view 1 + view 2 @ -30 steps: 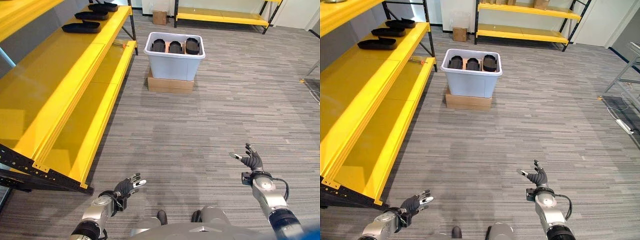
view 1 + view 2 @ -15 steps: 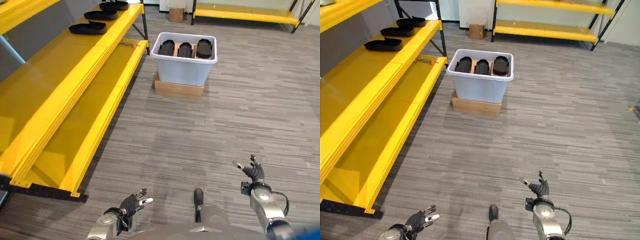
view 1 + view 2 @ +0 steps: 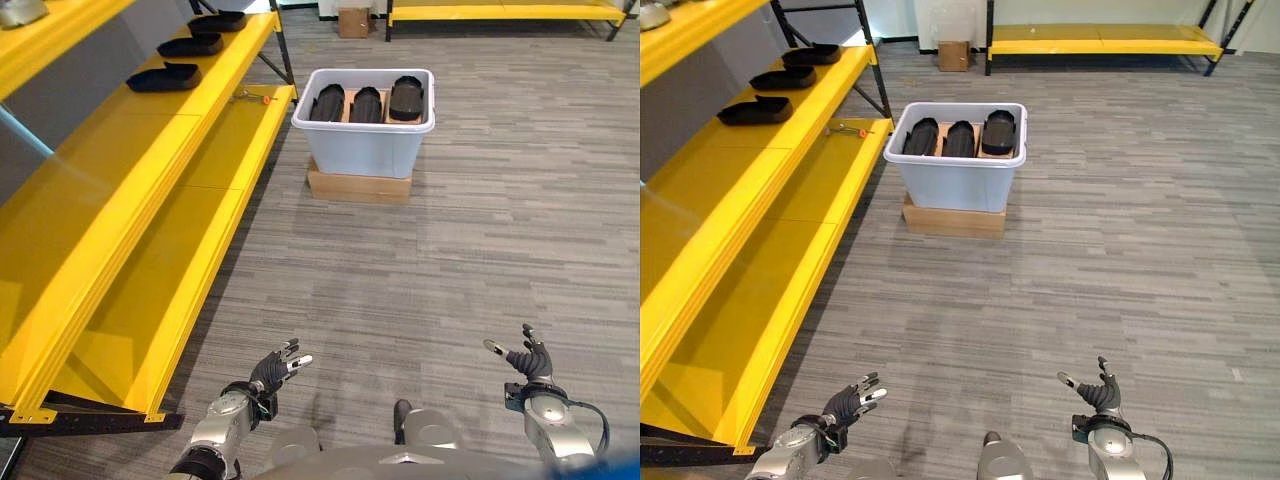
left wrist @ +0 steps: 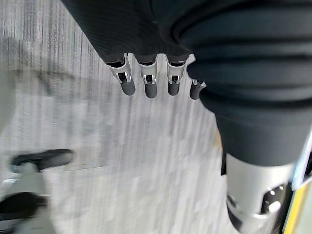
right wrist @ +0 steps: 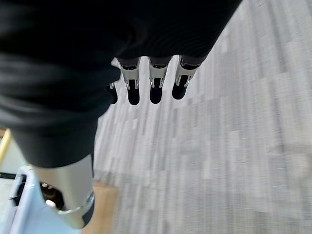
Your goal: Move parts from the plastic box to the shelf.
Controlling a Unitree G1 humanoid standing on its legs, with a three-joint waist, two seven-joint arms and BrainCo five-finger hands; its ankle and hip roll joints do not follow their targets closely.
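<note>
The job looks partly done. Three black parts [image 3: 164, 77] already lie in a row along the yellow shelf [image 3: 120, 190], up at its far end, one behind the other, and a small orange-handled tool [image 3: 252, 97] rests on the lower level near its far corner. Most of the shelf's length nearer the robot is bare yellow board.

The plastic box [image 3: 365, 125] stands on the floor near the shelf's far end, just off its front edge, perched on a flat cardboard box [image 3: 358, 186]. Inside it three more black parts [image 3: 958, 138] lie side by side, with gaps between them and reaching about to the rim. Those three are what is left to carry over, as far as I can judge; whether anything lies beneath them I cannot tell.

The robot stands well back from the box. Its left hand [image 3: 272, 369] hangs low over the grey plank floor with the fingers spread and relaxed, holding nothing. The right hand [image 3: 525, 359] is the same on the other side, fingers splayed and empty. So no part is in hand, and my reading is that it must first walk up to the box before another can be lifted
</note>
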